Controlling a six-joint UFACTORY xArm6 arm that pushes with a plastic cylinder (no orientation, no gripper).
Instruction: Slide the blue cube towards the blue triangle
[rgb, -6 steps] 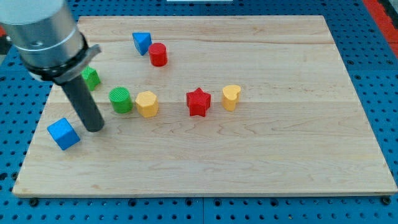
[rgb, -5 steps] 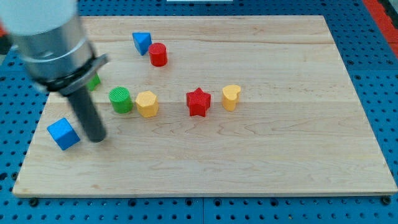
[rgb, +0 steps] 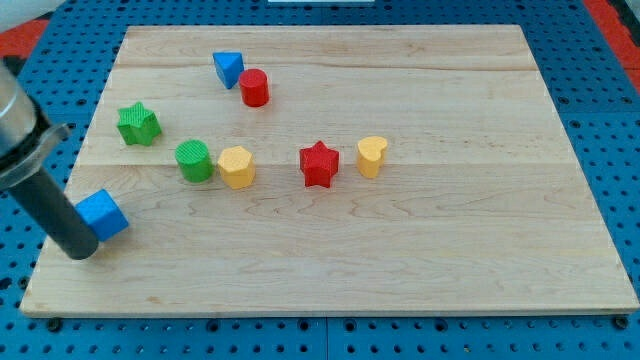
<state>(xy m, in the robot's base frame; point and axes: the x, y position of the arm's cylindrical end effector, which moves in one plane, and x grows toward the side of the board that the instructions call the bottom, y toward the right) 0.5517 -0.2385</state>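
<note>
Across most of the view lies a pale wooden board (rgb: 420, 240) resting on a blue perforated table (rgb: 610, 90). At the view's left edge the arm's dark rod slants down onto the board's lower left part; it carries no gripper to open or close, and my tip (rgb: 80, 252) sits against the lower left side of the blue cube (rgb: 102, 214), touching or all but touching it. The blue triangle (rgb: 228, 68) lies well apart, toward the view's top, with a red cylinder (rgb: 253, 88) just beside it on the right. A green star (rgb: 138, 124) sits between cube and triangle. Across the middle run a green cylinder (rgb: 193, 160), a yellow hexagonal block (rgb: 236, 166) just beside it, then a red star (rgb: 319, 164) and a yellow heart (rgb: 371, 156).
</note>
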